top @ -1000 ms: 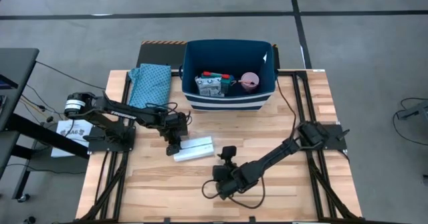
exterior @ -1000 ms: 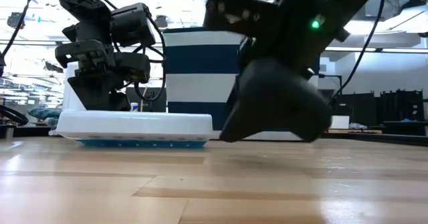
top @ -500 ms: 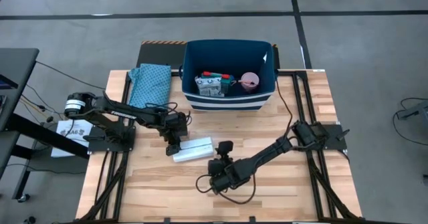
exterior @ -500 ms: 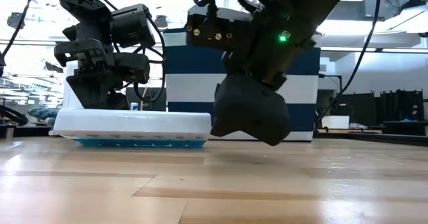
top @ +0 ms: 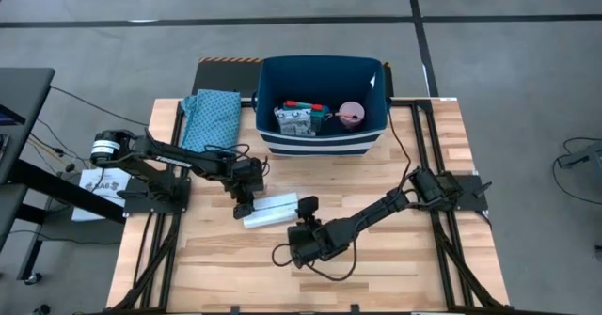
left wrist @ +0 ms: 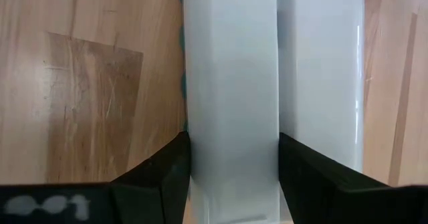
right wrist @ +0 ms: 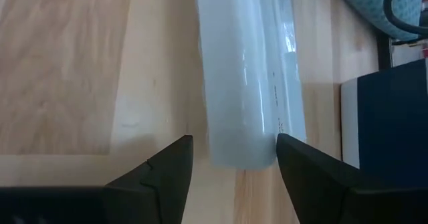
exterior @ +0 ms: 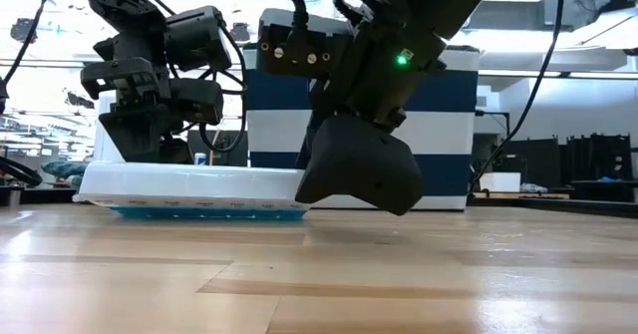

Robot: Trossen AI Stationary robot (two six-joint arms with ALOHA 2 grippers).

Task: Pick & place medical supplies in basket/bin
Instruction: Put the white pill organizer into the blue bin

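The white and light-blue compartment tray [top: 273, 210] lies flat on the table, in front of the navy striped bin [top: 320, 144]. My left gripper [top: 246, 202] is over the tray's left end and is shut on it. My right gripper [top: 301, 223] is open at the tray's right end [right wrist: 244, 144]. Its fingers stand on either side of that end; whether they touch it I cannot tell. A teal-and-red box [top: 301, 118] and a pink roll [top: 350, 116] lie inside the bin. A white-and-grey printed packet is in there too. My left gripper pinches one long half of the tray [left wrist: 231, 117] near its left end, coming from above and pointing down. One finger [left wrist: 170, 174] is at the tray's outer long edge; the other [left wrist: 301, 174] is at the line down its middle. The tray's underside [exterior: 194, 211] rests on the table.
A teal patterned folded cloth [top: 212, 118] lies left of the bin at the far left of the table. Bare wood [top: 414, 259] lies on the near side and to the right of the tray. Black frame rails [top: 150, 249] run along both sides.
My right gripper has moved toward the table's left and far edge, coming up to the tray's right end. The left gripper and the tray have kept still.
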